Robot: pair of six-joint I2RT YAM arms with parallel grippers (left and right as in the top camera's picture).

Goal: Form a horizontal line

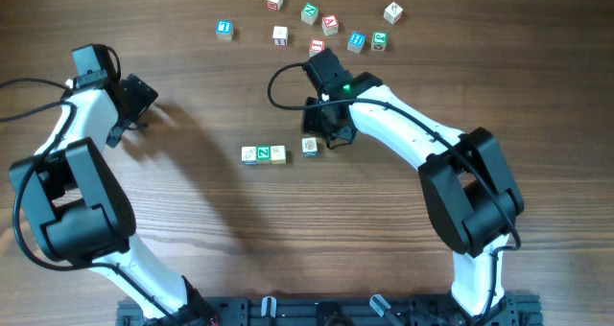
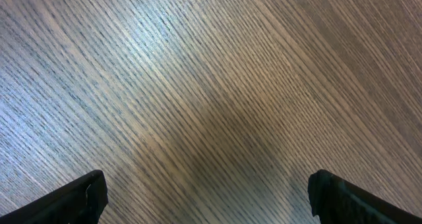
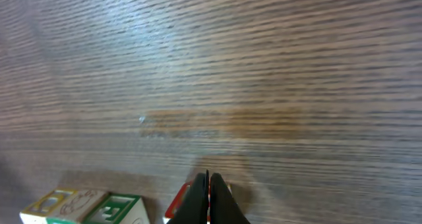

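Wooden desk (image 1: pixel 192 230); loose cubes (image 1: pixel 330 23) near far edge. Mid-desk: horizontal line (image 1: pixel 263 154), two cubes touching; third cube (image 1: pixel 310 147) just beside, not yet joined. Step: right pincer (image 3: pixel 208 179), pressed together, beside it, likely nudging. Next: push flush, aligned. Idle left pincer (image 2: pixel 208 191) spread.

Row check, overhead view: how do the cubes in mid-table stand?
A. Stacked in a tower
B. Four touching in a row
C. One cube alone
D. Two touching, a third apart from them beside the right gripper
D: the pair of touching cubes lies side by side flat on the table, and the third cube sits a visible gap away, next to the right gripper.
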